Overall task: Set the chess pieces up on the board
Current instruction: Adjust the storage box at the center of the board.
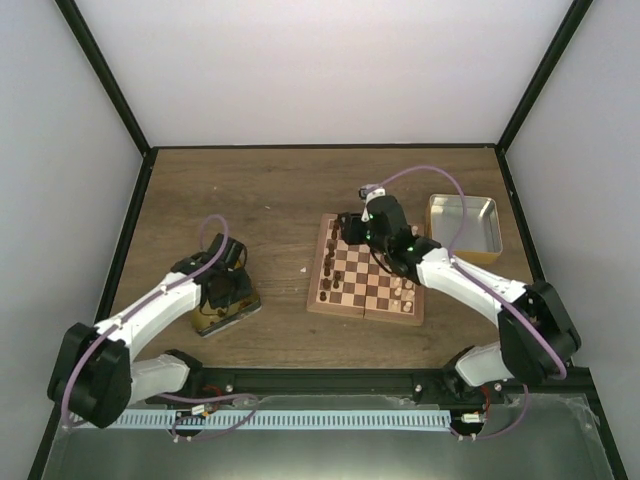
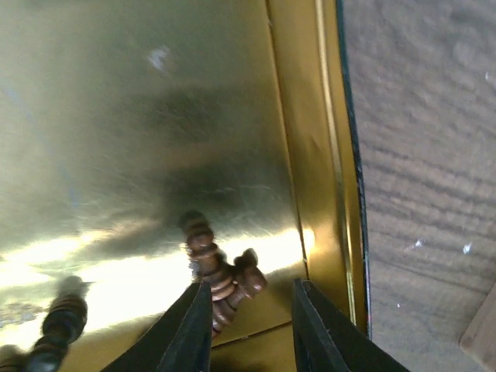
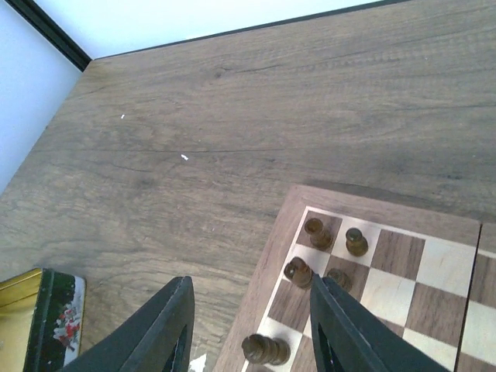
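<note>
The board [image 1: 365,272] lies right of centre, with dark chess pieces [image 1: 331,265] along its left side and pale ones [image 1: 405,290] on its right side. My right gripper [image 3: 250,280] hangs open over the board's far left corner [image 3: 446,267] and holds nothing. A dark piece [image 3: 267,350] stands below it, and several dark pieces [image 3: 318,232] stand nearby. My left gripper [image 2: 250,285] reaches into the gold tin [image 2: 155,116]. Its jaws are partly closed above two lying dark pieces [image 2: 225,275]. The left finger [image 2: 194,325] is above them and the right finger [image 2: 318,329] is apart.
A silver tin [image 1: 463,225] stands right of the board. Another dark piece [image 2: 58,329] lies in the gold tin's near left. The gold tin's wall [image 2: 314,155] is close beside my left gripper. A white scrap [image 1: 303,268] lies between tin and board.
</note>
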You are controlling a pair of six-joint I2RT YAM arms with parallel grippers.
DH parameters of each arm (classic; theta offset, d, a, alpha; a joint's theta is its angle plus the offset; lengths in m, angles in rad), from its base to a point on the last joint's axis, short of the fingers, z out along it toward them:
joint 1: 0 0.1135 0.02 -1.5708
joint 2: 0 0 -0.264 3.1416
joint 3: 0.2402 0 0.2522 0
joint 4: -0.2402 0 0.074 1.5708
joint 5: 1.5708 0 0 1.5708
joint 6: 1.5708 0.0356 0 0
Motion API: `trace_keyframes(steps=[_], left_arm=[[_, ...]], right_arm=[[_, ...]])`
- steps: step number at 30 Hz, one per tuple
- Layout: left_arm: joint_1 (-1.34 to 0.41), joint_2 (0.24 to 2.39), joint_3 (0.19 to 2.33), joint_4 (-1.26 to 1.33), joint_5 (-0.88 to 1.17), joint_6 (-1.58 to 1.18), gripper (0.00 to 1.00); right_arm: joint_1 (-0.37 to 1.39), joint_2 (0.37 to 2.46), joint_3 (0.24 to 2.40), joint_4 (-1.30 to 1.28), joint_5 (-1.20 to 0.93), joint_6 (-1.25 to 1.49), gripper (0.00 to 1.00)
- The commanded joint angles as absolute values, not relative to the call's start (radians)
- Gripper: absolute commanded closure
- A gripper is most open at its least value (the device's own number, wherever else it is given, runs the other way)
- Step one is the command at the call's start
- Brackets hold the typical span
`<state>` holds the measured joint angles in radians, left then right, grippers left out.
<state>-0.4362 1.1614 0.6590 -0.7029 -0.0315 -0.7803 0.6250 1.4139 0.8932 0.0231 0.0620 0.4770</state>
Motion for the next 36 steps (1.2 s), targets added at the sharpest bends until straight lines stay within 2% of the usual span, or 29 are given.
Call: trace_keyframes(steps=[1, 6, 12, 19, 30, 36], left_arm=[[-0.431, 1.231, 0.673, -0.657, 0.118, -0.716, 0.7], [-0.43, 1.317, 0.711, -0.598, 0.217, -0.636, 0.71], [-0.406, 1.388, 0.797, -0.523, 0.201, -0.624, 0.7], [-0.302, 1.496, 0.845, -0.391, 0.177, -0.652, 0.7], [-0.194, 1.67, 0.955, -0.367, -0.01, -0.664, 0.7], [-0.141, 1.675, 0.942, -0.399, -0.092, -0.693, 0.71]], right_arm=[[0.62, 1.364, 0.863, -0.013, 0.04, 0.516, 0.57], [0.62, 1.342, 0.85, -0.023, 0.042, 0.527, 0.57], [0.62, 1.327, 0.848, -0.028, 0.041, 0.529, 0.57], [0.62, 1.316, 0.843, -0.033, 0.042, 0.531, 0.57], [0.62, 1.302, 0.838, -0.038, 0.026, 0.536, 0.57], [0.62, 1.305, 0.839, -0.038, 0.01, 0.539, 0.56]])
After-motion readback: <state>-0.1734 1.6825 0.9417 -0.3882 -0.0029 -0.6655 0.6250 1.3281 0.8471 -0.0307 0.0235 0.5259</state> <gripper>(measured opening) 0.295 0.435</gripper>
